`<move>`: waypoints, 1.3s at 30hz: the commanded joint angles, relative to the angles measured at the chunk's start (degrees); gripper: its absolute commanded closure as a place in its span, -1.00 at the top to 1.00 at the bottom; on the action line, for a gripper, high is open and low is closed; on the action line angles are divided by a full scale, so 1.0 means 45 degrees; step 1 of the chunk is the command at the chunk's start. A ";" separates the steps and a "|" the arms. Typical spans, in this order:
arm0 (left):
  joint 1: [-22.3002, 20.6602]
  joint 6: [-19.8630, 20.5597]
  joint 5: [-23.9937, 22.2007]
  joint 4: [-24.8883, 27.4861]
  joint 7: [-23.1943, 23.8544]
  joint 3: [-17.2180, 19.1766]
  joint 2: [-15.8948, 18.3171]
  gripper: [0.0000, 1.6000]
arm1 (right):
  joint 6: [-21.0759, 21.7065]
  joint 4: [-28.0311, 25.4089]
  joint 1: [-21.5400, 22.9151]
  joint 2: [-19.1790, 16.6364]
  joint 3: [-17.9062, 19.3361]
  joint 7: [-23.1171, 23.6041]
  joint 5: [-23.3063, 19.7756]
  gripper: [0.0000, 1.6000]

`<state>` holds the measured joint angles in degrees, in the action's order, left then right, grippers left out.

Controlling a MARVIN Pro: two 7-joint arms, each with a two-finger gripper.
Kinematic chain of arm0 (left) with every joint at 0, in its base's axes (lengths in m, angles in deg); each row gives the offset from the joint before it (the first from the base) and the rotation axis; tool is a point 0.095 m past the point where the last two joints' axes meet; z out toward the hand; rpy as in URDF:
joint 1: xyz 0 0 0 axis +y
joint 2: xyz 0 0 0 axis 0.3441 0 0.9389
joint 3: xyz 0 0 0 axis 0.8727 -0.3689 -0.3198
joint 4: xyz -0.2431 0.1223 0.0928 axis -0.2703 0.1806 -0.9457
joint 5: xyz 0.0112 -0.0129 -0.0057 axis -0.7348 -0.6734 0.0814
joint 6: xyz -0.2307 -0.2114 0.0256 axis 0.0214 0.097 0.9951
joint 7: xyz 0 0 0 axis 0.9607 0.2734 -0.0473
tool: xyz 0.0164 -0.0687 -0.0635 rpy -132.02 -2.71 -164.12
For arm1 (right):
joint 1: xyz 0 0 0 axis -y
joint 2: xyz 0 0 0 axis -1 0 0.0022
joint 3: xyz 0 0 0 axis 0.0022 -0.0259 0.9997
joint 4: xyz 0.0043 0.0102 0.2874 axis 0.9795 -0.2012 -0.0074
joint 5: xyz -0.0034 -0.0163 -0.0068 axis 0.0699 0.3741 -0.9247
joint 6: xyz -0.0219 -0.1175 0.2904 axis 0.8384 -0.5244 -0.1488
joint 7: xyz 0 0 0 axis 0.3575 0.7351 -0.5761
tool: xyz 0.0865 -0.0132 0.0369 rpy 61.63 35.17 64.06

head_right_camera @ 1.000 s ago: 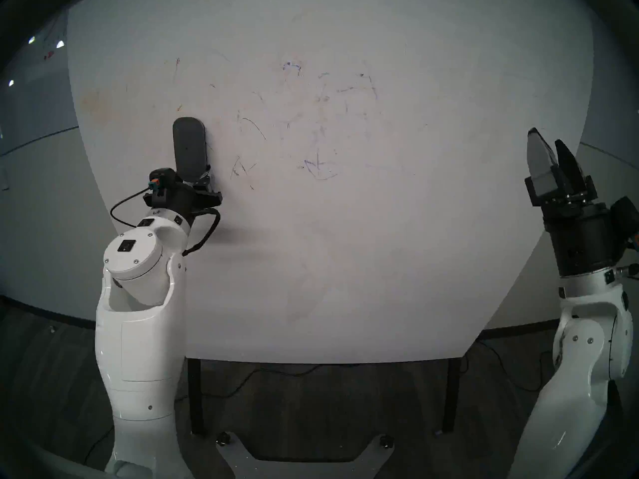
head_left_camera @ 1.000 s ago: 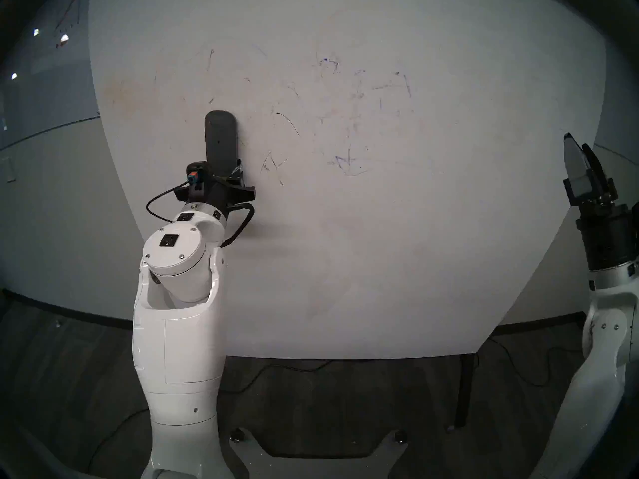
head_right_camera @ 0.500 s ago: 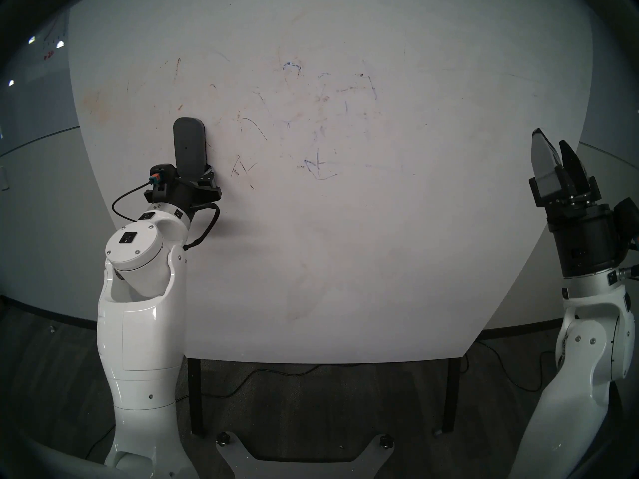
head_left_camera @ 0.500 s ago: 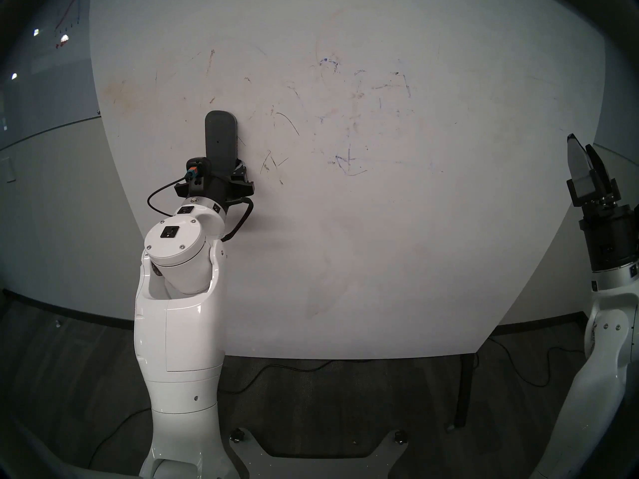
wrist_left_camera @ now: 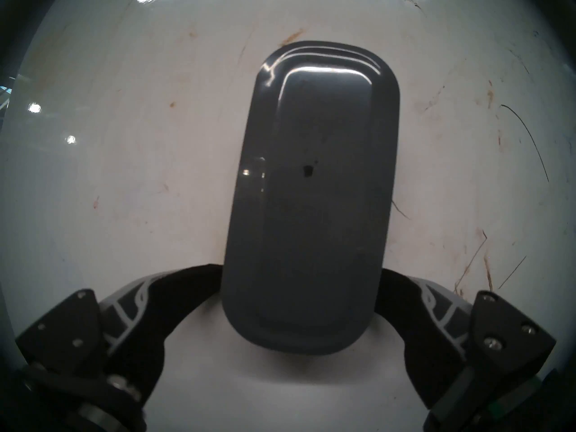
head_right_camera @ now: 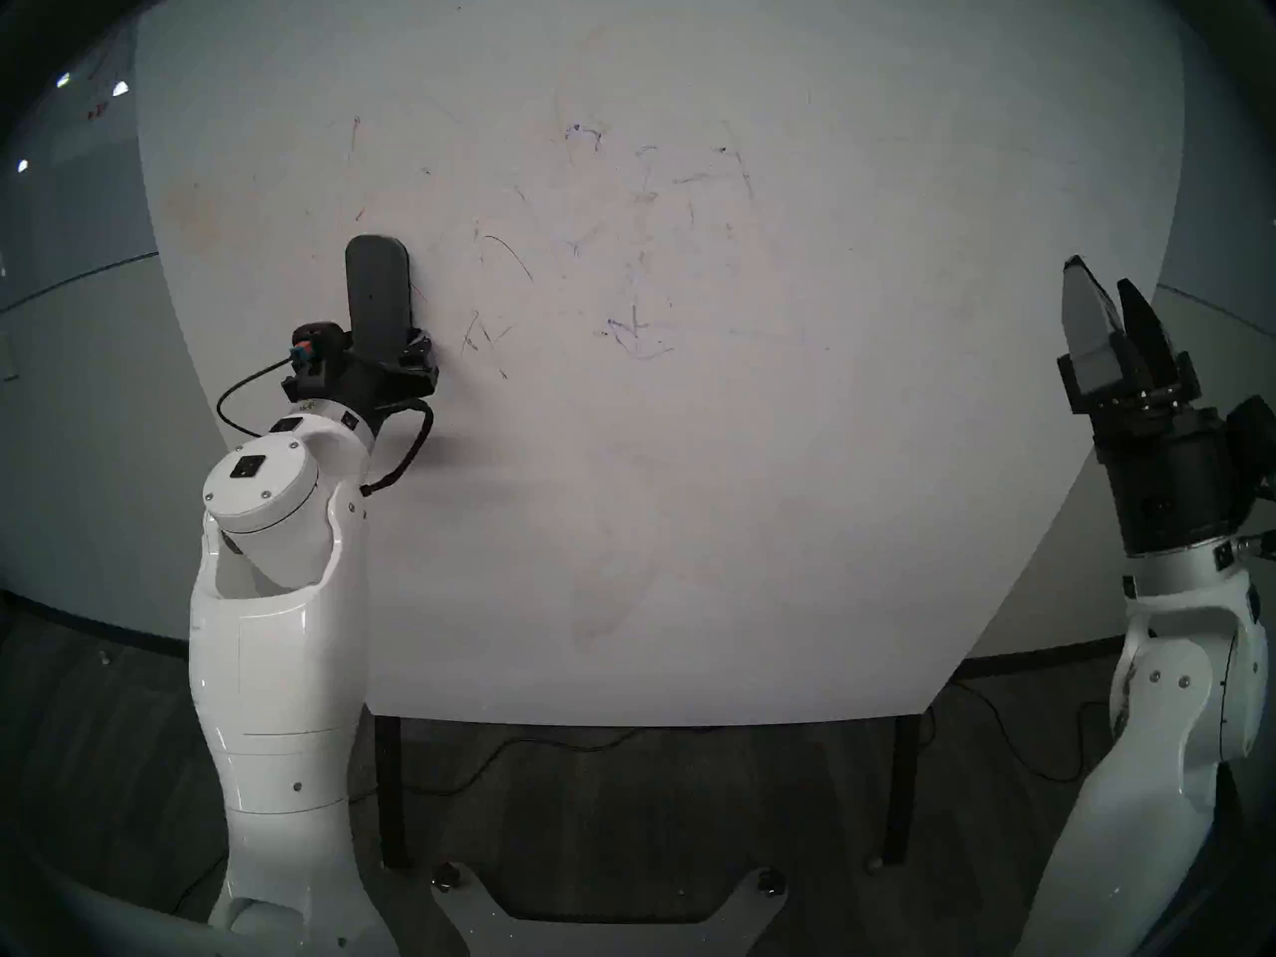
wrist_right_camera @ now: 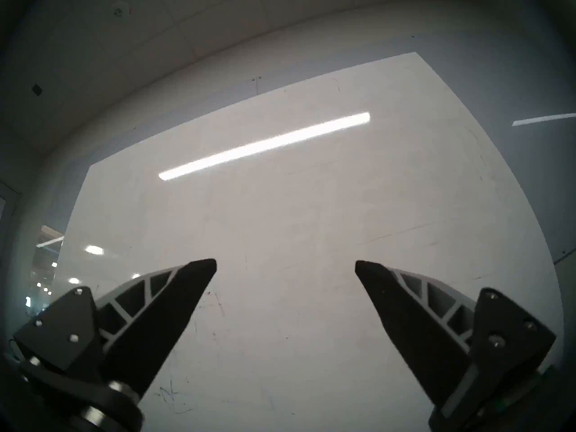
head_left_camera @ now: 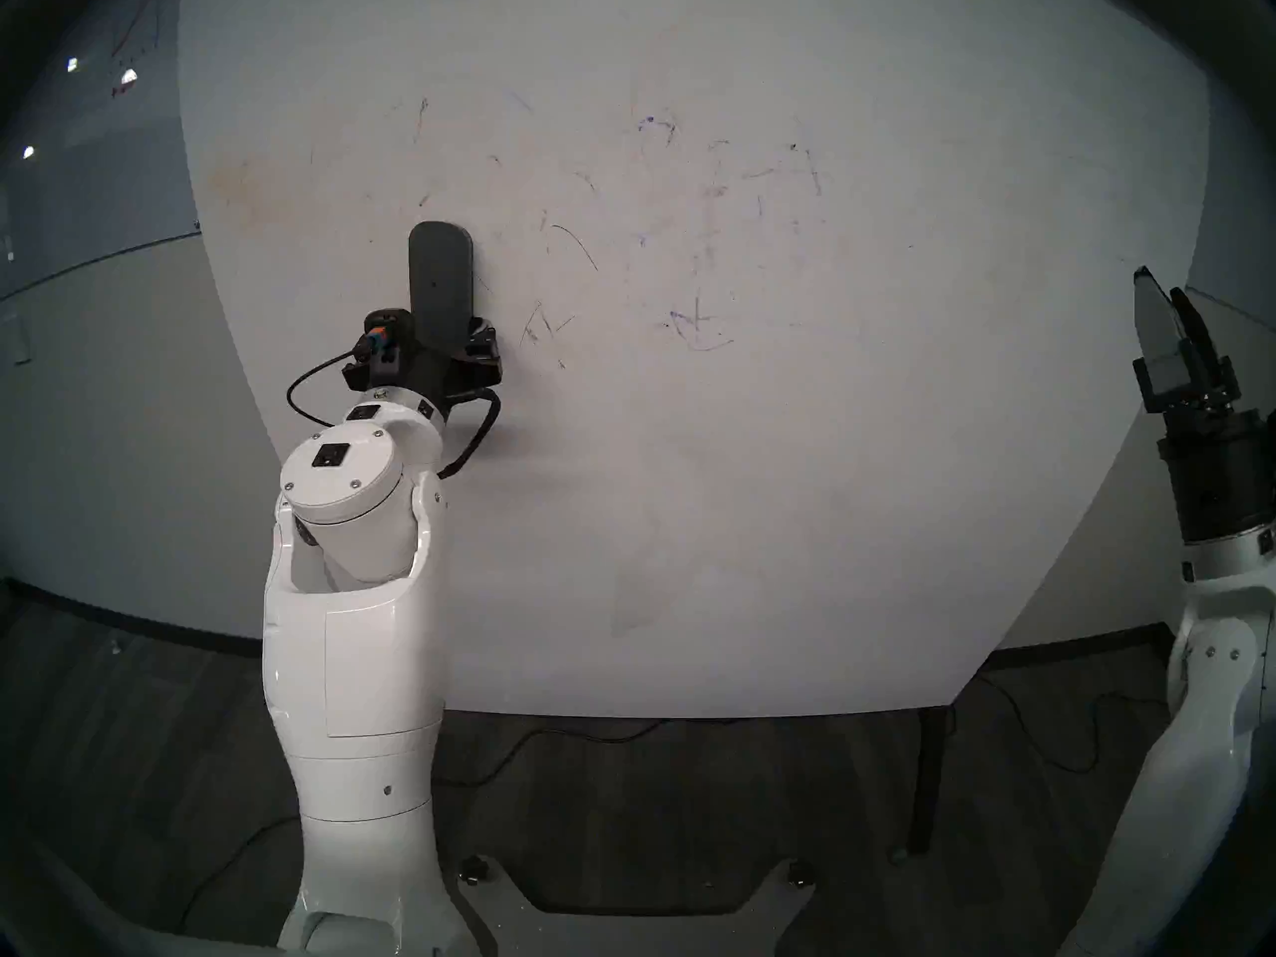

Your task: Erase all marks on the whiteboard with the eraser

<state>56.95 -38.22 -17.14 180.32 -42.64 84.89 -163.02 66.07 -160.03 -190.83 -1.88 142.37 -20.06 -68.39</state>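
With its lower end between the two fingers of the left gripper [wrist_left_camera: 301, 300], the eraser [head_left_camera: 440, 282] stands upright, flat against the whiteboard [head_left_camera: 759, 520], left of centre. Jaws opening at both long sides of the block; hold being adjusted in the left wrist view, tiny central dot facing the camera. Right gripper [wrist_right_camera: 285, 266] parked off the board's right edge, fingers spread wide, holding nothing.

Marks [head_left_camera: 697, 327]: blue, black and reddish-brown, some close beside and above the eraser. Clearest trace a small looped scrawl near board centre; further thin fragments higher up around [head_right_camera: 583, 134] and to the upper right. Brown and black scratches just beside the eraser also counted as marks.

Step in hand, by judgement: adjusting the hold, gripper opening while the eraser stays in place, many marks remaining. Task not complete.

Next move, by judgement: sweep rightward across the blue loop, then up through the higher fragments, pad flat and pressed throughout. Risk: grip low on the block, so tilt under pressure likely; slipping or lifting of the upper end to be watched.
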 commanded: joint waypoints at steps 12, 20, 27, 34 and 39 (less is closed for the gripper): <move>0.0120 0.0117 -0.0251 0.0953 0.0581 -0.0636 0.0117 1.00 | -0.0055 -0.0203 0.0105 0.0042 -0.0025 0.0091 -0.0023 1.00; 0.0026 0.0068 -0.0098 0.0711 0.0422 -0.0551 0.0234 1.00 | -0.0067 -0.0203 0.0104 0.0079 0.0070 0.0142 -0.0024 1.00; 0.0264 0.0071 -0.0180 0.1165 0.0482 -0.0547 0.0136 1.00 | -0.0053 -0.0203 0.0109 0.0112 0.0120 0.0176 -0.0034 1.00; 0.0951 0.0199 -0.0531 0.2255 0.0622 -0.0752 0.0184 1.00 | 0.0012 -0.0203 0.0136 0.0138 0.0038 0.0170 -0.0013 1.00; 0.1154 0.0131 -0.0580 0.2756 0.0641 -0.0843 0.0209 1.00 | 0.0037 -0.0203 0.0144 0.0123 0.0020 0.0163 0.0009 1.00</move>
<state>60.93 -37.38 -18.98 187.80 -39.81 81.91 -162.13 66.06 -160.03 -190.50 -1.19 142.79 -19.04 -68.42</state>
